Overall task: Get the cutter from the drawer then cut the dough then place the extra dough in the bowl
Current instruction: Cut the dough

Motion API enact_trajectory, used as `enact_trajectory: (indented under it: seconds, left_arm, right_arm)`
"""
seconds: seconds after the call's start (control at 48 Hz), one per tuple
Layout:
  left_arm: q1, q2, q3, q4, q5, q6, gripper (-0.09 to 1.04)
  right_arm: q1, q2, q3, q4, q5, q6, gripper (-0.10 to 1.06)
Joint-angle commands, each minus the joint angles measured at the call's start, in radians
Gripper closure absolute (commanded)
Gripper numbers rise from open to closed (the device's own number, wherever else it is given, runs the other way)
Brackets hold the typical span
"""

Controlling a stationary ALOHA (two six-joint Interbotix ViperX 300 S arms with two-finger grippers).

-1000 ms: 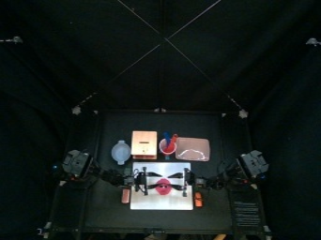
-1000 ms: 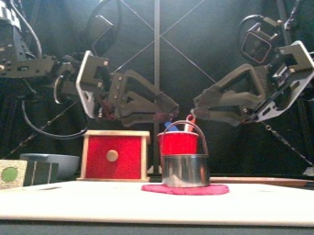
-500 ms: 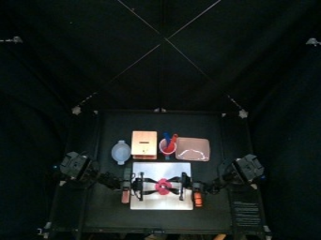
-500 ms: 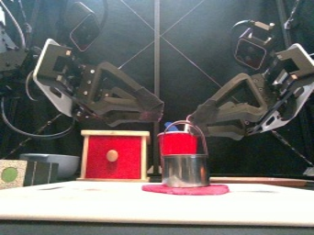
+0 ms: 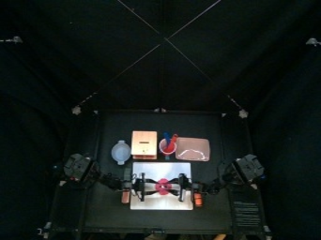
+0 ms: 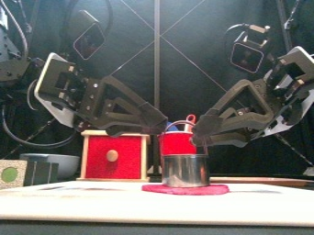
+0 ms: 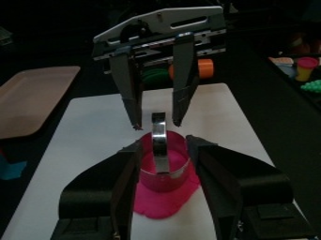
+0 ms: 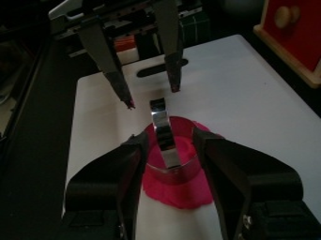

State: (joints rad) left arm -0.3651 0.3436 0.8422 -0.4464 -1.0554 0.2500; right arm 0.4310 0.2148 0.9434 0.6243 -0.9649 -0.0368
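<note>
The round metal cutter (image 6: 186,171) stands on the pink dough (image 6: 185,190) at the middle of the white cutting board (image 5: 150,201), strap handle upright. The left gripper (image 7: 166,150) and right gripper (image 8: 171,141) flank it, equally near, both spread wide and empty. The blue-grey bowl (image 5: 120,152) sits back-left, nearer the left arm; bare board lies in front.

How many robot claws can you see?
2. The left gripper comes in from the left and the right gripper from the right; both hang open above the cutter on the dough. None hidden.
</note>
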Motion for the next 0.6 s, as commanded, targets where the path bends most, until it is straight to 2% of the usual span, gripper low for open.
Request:
enact_trajectory:
  seconds: [0.021,0.375,0.5,0.604]
  left_arm:
    - [0.014,0.002,-0.026,-0.002,-0.006,-0.002,0.14]
    - [0.029,0.032,-0.058,0.0,0.04,0.0,0.15]
    - [0.028,0.026,-0.057,0.0,0.048,0.0,0.15]
    - [0.028,0.026,-0.057,0.002,0.051,0.0,0.2]
  right_arm:
    - [0.002,-0.028,-0.017,0.0,0.009,0.0,0.17]
    - [0.002,-0.026,-0.023,0.0,0.021,-0.006,0.18]
    - [0.002,-0.026,-0.025,0.0,0.031,-0.006,0.22]
    - [0.002,-0.026,-0.025,0.0,0.035,-0.006,0.27]
